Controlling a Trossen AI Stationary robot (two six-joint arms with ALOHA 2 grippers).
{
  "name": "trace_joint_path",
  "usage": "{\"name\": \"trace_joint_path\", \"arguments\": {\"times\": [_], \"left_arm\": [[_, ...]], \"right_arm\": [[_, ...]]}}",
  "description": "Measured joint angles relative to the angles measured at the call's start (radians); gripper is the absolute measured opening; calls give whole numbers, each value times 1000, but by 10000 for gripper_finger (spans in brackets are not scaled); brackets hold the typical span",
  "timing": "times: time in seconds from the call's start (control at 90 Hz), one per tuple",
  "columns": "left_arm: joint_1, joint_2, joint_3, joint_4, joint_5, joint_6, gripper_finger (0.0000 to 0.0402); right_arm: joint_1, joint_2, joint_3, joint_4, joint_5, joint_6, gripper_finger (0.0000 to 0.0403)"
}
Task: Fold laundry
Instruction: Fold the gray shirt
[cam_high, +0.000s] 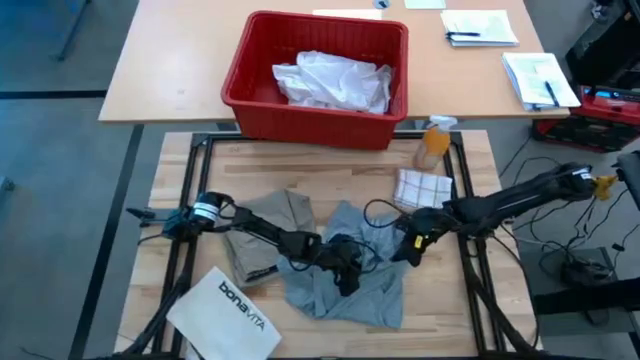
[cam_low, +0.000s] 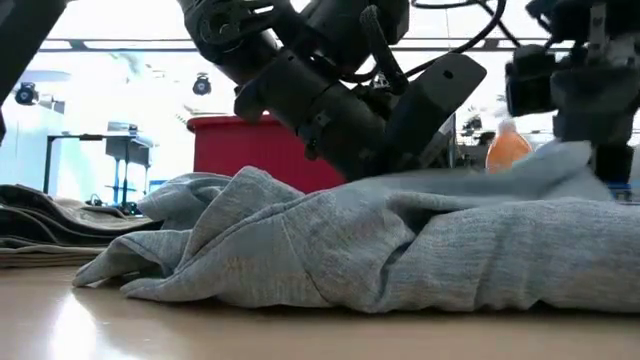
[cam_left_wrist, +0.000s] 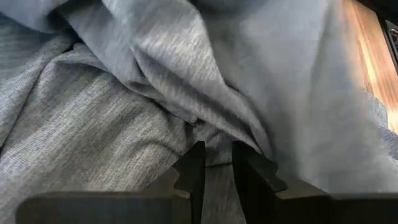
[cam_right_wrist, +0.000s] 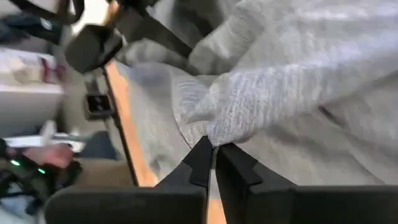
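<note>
The grey T-shirt lies crumpled on the wooden table's middle, resting on it as a low heap. My left gripper reaches in from the left and is partly open over the middle of the shirt. My right gripper comes from the right and is shut on the shirt's right edge. A folded khaki-tan piece lies flat to the left of the shirt. A white shirt sits bunched in the red basket on the far table. My left gripper holds nothing, its two fingers apart over the grey T-shirt, slanting down from the table's left. The cloth around it lies slack on the heap. My right gripper pinches a bunched edge of the grey T-shirt at the shirt's right side between its two fingers. It comes from the table's right. This part is raised a little above the heap, and the shirt's other parts lie on the table.
A stiff white "bonavita" bag lies at the near left. A checked cloth and an orange bottle stand at the far right of the wooden table. Papers lie on the far table.
</note>
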Motion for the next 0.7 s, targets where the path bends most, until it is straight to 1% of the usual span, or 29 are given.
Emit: {"name": "trace_joint_path", "arguments": {"times": [0.056, 0.111, 0.211, 0.3, 0.422, 0.489, 0.622, 0.7], "left_arm": [[0, 0, 0, 0, 0, 0, 62], [0, 0, 0, -1, 0, 5, 62], [1, 0, 0, -1, 0, 16, 62], [1, 0, 0, -1, 0, 18, 62], [1, -2, 0, -7, 0, 17, 62], [3, -22, 0, -53, 2, 11, 62], [3, -113, 1, -163, 0, 76, 62], [-4, -167, 2, -237, -13, 115, 62]], "right_arm": [[0, -32, 39, -92, 2, -19, 2], [0, -62, 74, -133, 6, -31, 1], [0, -92, 139, -140, 24, -37, 1], [0, -93, 199, -138, 50, -65, 0], [0, -49, 258, -136, 59, -143, 0], [0, -11, 280, -137, 73, -174, 0], [-8, 62, 320, -135, 103, -241, 0], [-21, 106, 343, -135, 102, -263, 0]]}}
